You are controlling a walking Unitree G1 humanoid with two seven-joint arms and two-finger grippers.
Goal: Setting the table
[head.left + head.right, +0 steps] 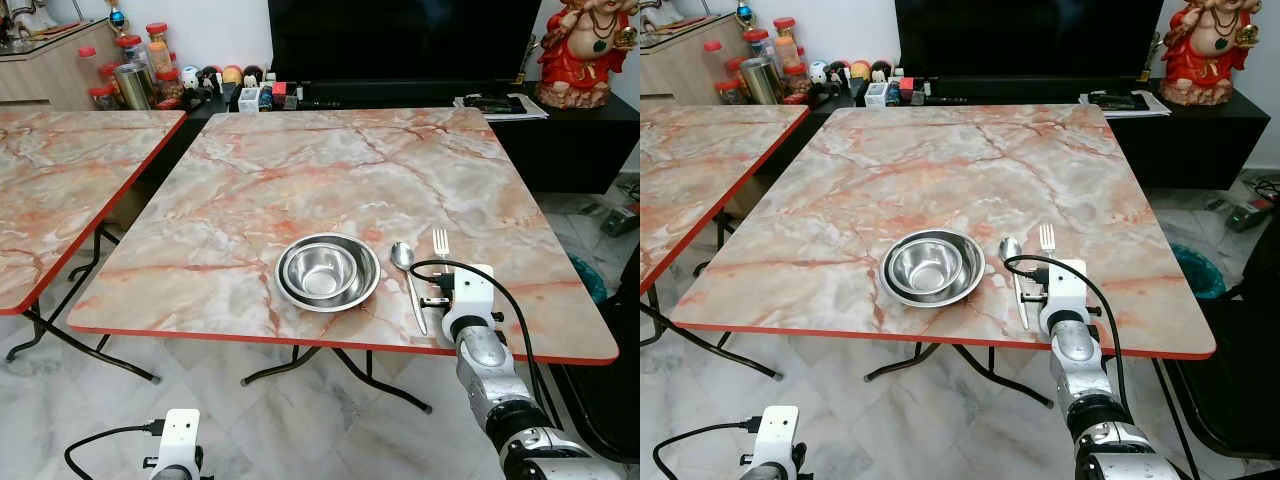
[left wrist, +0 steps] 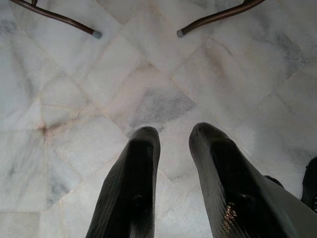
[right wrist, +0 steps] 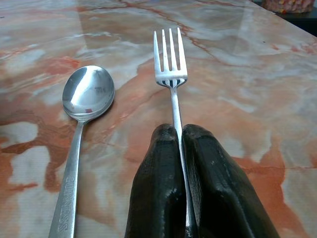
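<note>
Pink-marbled, red-edged worktop [image 1: 300, 170]: far half bare, setting close to near edge. Right hand [image 3: 181, 148] clamped on handle of slim steel fork [image 3: 170, 59], tines pointing away toward far edge, long axis parallel to steel spoon [image 3: 86, 94] alongside. Nested steel bowls [image 1: 327, 271] left of spoon. Left hand [image 2: 173, 163] fingers apart over marble floor [image 2: 74, 99].

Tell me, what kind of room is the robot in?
Probably a living or dining room in a home. A big TV stands on a low cabinet behind a marble-look folding table. A bowl, spoon and fork are laid out, the right gripper holding the fork.
</note>
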